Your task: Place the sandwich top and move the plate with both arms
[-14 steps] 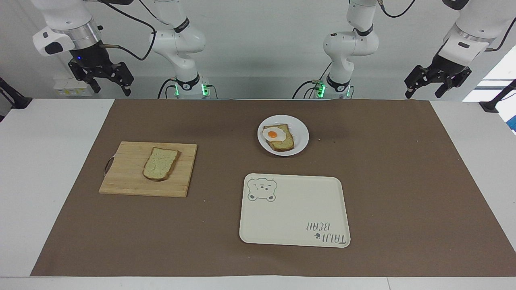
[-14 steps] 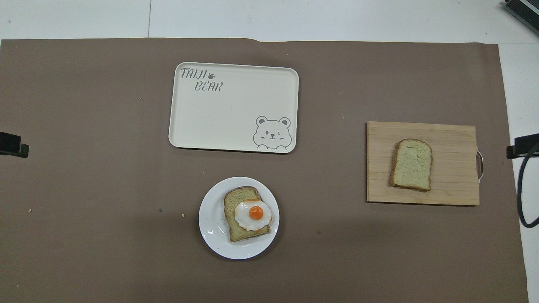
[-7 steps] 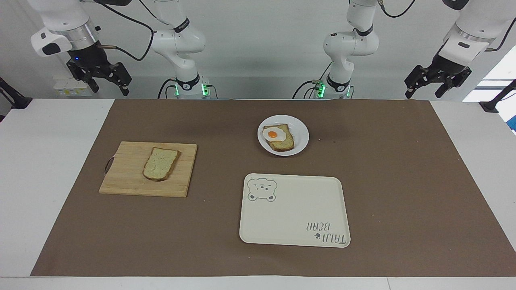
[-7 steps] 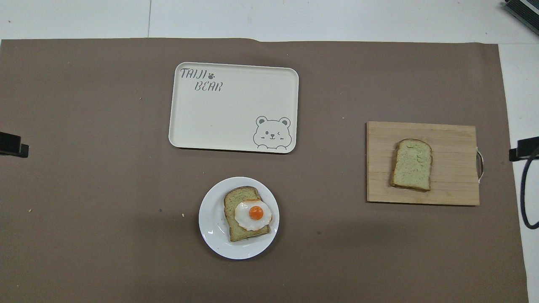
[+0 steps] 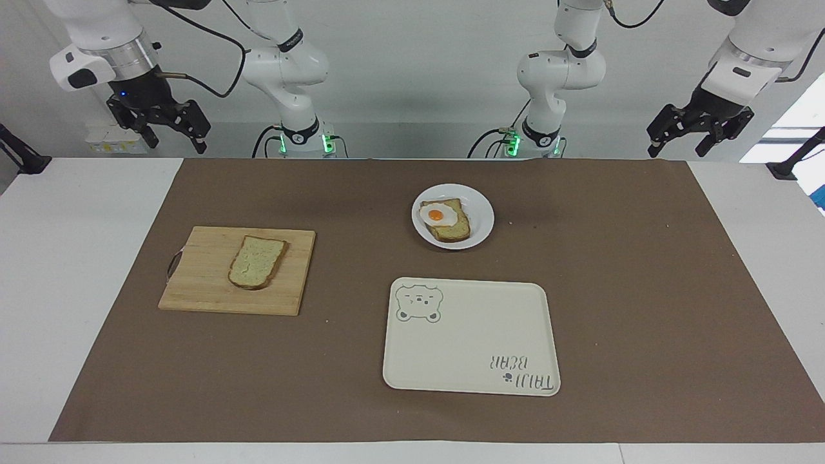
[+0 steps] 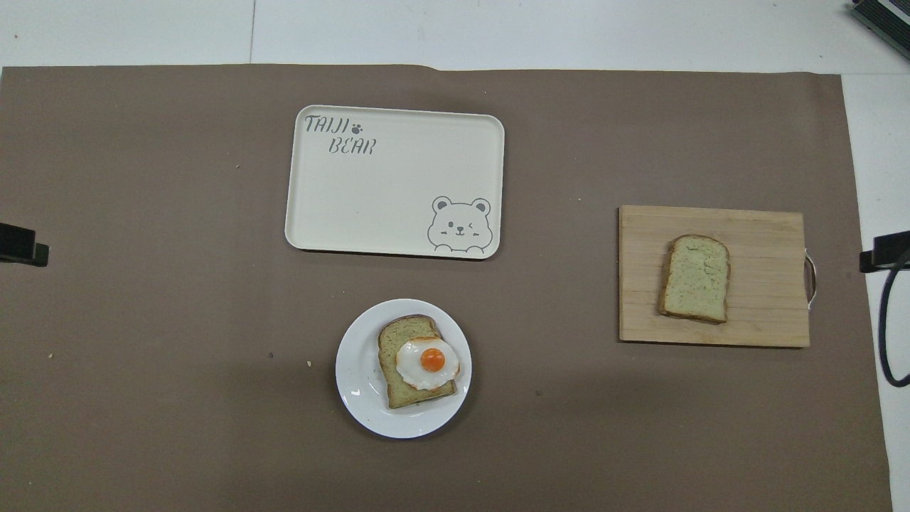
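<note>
Evidently, with right hand (image 5: 166, 125) and left hand (image 5: 699, 129) both raised with fingers apart, the soft, light sandwich top (image 5: 257, 261) below the right hand is best pinched gently by its crust.

Brown paper mat (image 6: 142, 391) over a white table (image 5: 64, 258). Glossy white plate (image 6: 355, 384); orange yolk in the white egg (image 6: 429, 361). Pale speckled bread (image 6: 695, 278), brown crust, on a tan striped board (image 6: 768, 313). Cream tray (image 6: 384, 199), grey bear drawing.
</note>
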Controlling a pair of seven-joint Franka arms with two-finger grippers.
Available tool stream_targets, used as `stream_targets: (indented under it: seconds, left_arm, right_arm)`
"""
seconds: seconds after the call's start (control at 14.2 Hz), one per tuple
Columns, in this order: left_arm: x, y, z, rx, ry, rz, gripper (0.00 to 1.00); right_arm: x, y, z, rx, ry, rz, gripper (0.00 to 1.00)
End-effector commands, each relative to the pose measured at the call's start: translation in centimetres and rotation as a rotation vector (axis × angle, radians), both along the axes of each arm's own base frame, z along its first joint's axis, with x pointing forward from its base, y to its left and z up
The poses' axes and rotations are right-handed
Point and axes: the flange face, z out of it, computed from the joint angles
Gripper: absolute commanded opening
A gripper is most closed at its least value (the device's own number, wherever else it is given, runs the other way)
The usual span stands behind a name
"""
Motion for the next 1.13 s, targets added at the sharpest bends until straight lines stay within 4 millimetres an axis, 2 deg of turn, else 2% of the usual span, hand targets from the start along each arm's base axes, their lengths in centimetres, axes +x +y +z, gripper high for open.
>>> stream_targets:
  seconds: [0.0, 0.92, 0.99, 1.06]
  left_arm:
    - [-0.3, 0.2, 0.6, 0.011, 0.005, 0.013, 1.0]
    - [-0.3, 0.2, 0.6, 0.011, 0.005, 0.013, 1.0]
    - [-0.3, 0.2, 0.6, 0.011, 0.005, 0.013, 1.0]
    - [-0.3, 0.2, 0.6, 0.011, 0.005, 0.013, 1.0]
  right_arm:
    - [-0.7, -0.3, 0.0, -0.016, -0.003, -0.002, 1.0]
    - [-0.9, -0.7, -0.4, -0.01, 0.007, -0.013, 1.0]
    - [-0.9, -1.1, -1.1, 0.004, 0.014, -0.024, 1.0]
    - [-0.7, -0.6, -1.9, 0.011, 0.02, -0.02, 1.0]
